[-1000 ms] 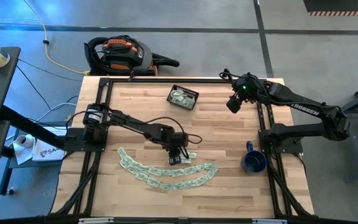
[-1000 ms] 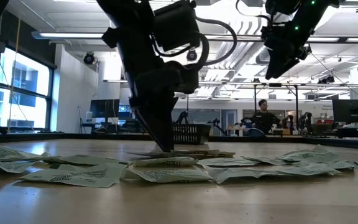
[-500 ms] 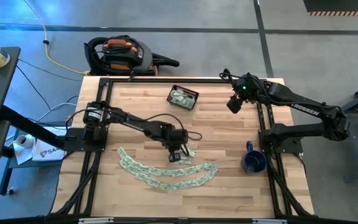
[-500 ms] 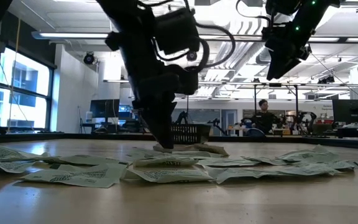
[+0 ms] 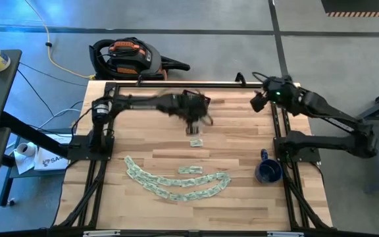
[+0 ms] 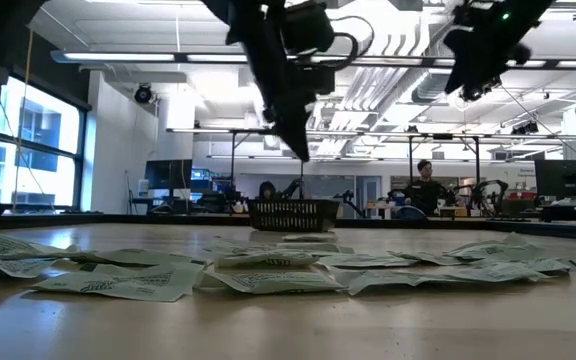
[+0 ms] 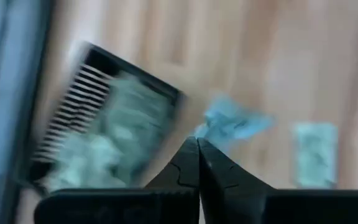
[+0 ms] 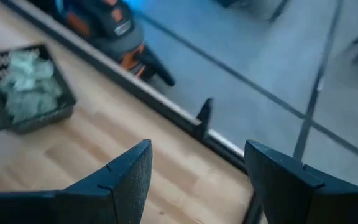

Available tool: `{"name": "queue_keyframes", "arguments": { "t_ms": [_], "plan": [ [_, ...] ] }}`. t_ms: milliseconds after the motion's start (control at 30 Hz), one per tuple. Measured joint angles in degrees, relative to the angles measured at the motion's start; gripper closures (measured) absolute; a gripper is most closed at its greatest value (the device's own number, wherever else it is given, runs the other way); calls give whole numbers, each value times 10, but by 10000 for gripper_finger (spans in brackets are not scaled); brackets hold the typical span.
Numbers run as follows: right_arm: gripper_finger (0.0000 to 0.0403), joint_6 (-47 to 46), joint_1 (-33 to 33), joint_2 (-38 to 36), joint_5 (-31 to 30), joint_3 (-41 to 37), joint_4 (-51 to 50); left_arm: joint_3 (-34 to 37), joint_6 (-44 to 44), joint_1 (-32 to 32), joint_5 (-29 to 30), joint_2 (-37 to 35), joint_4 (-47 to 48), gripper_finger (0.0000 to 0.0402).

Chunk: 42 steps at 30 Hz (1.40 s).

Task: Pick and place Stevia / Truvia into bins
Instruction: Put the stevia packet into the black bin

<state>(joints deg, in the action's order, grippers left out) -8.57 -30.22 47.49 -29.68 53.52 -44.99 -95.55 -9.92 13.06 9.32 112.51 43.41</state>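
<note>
High view: blue mug [image 5: 268, 171] beside sachets [image 5: 179, 182], well apart from basket [image 5: 196, 100].

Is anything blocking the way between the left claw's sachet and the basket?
Nothing visible. The left claw, shut on a sachet, hangs right beside the basket, with only bare table between them. The right claw waits apart.

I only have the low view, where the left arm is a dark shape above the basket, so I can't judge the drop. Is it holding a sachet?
Observer: Yes. In the left wrist view the left gripper is shut, with a pale sachet at its tips.
Operator: Is it over the basket?
Observer: Not quite. That view shows the basket just beside the tips, with sachets inside.
Operator: And the right arm?
Observer: The right gripper is open and empty, raised near the table's far right corner.
</note>
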Motion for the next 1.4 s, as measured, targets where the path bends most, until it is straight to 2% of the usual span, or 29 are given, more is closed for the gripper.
{"name": "queue_keyframes", "arguments": {
  "t_ms": [100, 200, 333, 433, 567, 633, 700, 800, 900, 1067, 1167, 1267, 1400],
  "plan": [
    [157, -25, 0, -28, -30, 0, -21, -19, -33, 43, -5, 0, -30, 372],
    [157, -50, 0, -41, -49, 0, -50, -21, -80, 84, -35, 2, -65, 379],
    [157, -72, 0, -40, -59, 0, -73, -21, -111, 120, -56, 23, -64, 379],
    [157, -81, 0, -34, -58, 0, -73, -20, -88, 123, -85, 33, -40, 365],
    [157, -80, 0, -29, -59, 0, -75, -21, -79, 91, -193, 27, -35, 359],
    [157, -80, 0, -25, -59, 0, -75, -21, -107, 62, -222, 26, -35, 360],
    [157, -79, 0, -21, -60, 0, -75, -21, -148, 32, -212, 31, -38, 357],
    [157, -79, 0, -11, -61, 0, -75, -21, -188, 0, -157, 51, -51, 335],
    [157, -79, 0, 1, -58, 0, -75, -21, -201, -16, -129, 74, -86, 292],
    [157, -79, 0, 23, -39, 0, -76, -21, -187, -19, -123, 105, -142, 205],
    [157, -79, 0, 33, -27, 0, -82, -21, -187, -17, -118, 122, -154, 171],
    [157, -79, 0, 39, -20, 0, -87, -21, -187, -11, -115, 136, -159, 159],
    [157, -79, 0, 39, -20, 0, -88, -21, -180, -6, -110, 150, -162, 167]
  ]
}}
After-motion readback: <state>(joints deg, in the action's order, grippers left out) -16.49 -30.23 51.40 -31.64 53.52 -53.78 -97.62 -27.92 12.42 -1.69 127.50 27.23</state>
